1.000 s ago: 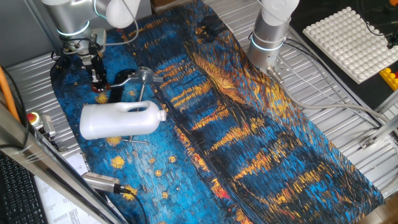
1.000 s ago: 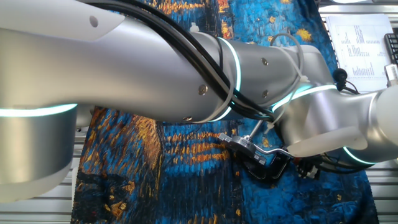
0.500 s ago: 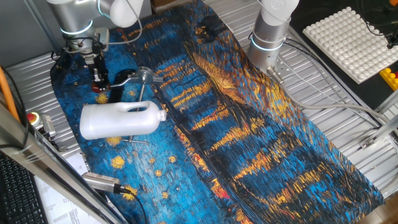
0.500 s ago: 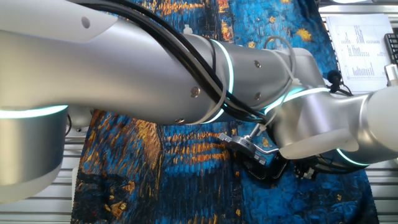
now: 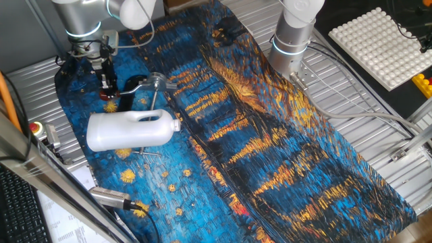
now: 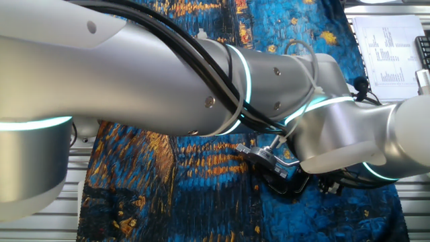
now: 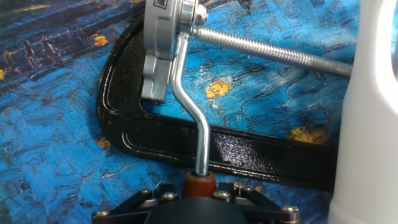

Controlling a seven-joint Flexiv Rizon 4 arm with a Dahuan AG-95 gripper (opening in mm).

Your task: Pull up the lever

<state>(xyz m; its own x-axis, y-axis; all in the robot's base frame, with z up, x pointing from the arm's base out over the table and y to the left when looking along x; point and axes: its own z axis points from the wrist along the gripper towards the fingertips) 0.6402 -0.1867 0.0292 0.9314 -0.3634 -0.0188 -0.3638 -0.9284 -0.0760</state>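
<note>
The lever (image 7: 202,134) is a slim silver rod with a red-brown tip (image 7: 199,183). It is hinged to a small metal clamp (image 7: 163,50) on a black base (image 7: 249,152). In the hand view my gripper (image 7: 199,191) sits at the bottom edge, a finger on each side of the red tip and shut on it. In one fixed view the gripper (image 5: 106,86) points down at the left end of the lever (image 5: 131,86), near the cloth's far left. In the other fixed view the arm hides most of the clamp (image 6: 269,158).
A big white plastic jug (image 5: 128,130) lies on its side just in front of the clamp, and fills the right edge of the hand view (image 7: 373,112). A threaded screw (image 7: 273,50) runs from the clamp toward it. A blue painted cloth (image 5: 270,155) covers the table.
The arm shifted slightly over the first half second, then held still. The lever and the jug look unmoved.
</note>
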